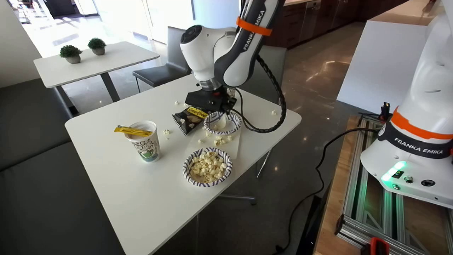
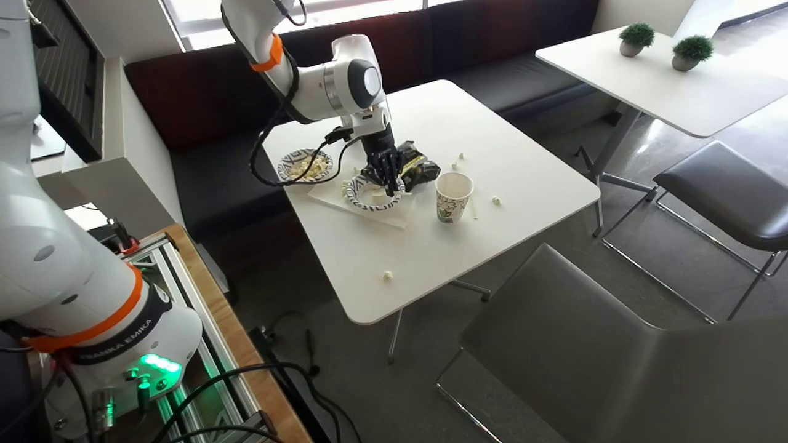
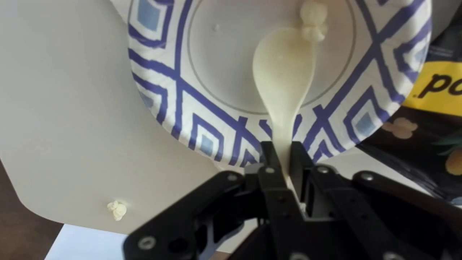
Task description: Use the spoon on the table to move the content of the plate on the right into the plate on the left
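Your nearly-closed black gripper (image 3: 282, 153) pinches the cream plastic spoon (image 3: 283, 68) in the wrist view; slide low under pale popcorn (image 3: 313, 17) at one o'clock inside the blue-patterned paper bowl (image 3: 205, 116). In an exterior view, its popcorn-filled twin (image 2: 287, 161) sits at ten o'clock.

The arm (image 1: 201, 56) is white with charcoal panels (image 1: 233, 65), orange bands (image 1: 253, 26), a silver collar (image 1: 210, 84) and FRANKA EMIKA lettering (image 1: 248, 41). A ribbed black cable (image 1: 283, 104) curves at two o'clock in an exterior view; near four o'clock, the white base (image 1: 417, 163) shows a green light strip (image 1: 394, 171). The black claw (image 3: 284, 154) has round silver screw heads (image 3: 146, 242), one at seven o'clock in the wrist view.
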Action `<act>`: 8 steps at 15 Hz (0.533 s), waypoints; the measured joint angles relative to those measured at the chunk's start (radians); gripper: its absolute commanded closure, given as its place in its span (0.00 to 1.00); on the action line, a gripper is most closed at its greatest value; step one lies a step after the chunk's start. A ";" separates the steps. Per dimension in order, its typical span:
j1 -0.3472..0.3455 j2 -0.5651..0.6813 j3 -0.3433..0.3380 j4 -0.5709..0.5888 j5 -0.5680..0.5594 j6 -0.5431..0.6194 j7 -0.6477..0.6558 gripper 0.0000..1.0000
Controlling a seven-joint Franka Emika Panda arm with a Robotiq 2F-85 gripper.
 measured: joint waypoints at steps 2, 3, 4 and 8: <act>0.011 0.002 -0.010 0.001 -0.004 0.003 0.006 0.97; 0.016 0.003 -0.015 0.001 -0.007 0.006 0.010 0.97; 0.021 0.005 -0.020 0.001 -0.012 0.012 0.014 0.97; 0.035 0.010 -0.030 0.001 -0.030 0.031 0.031 0.97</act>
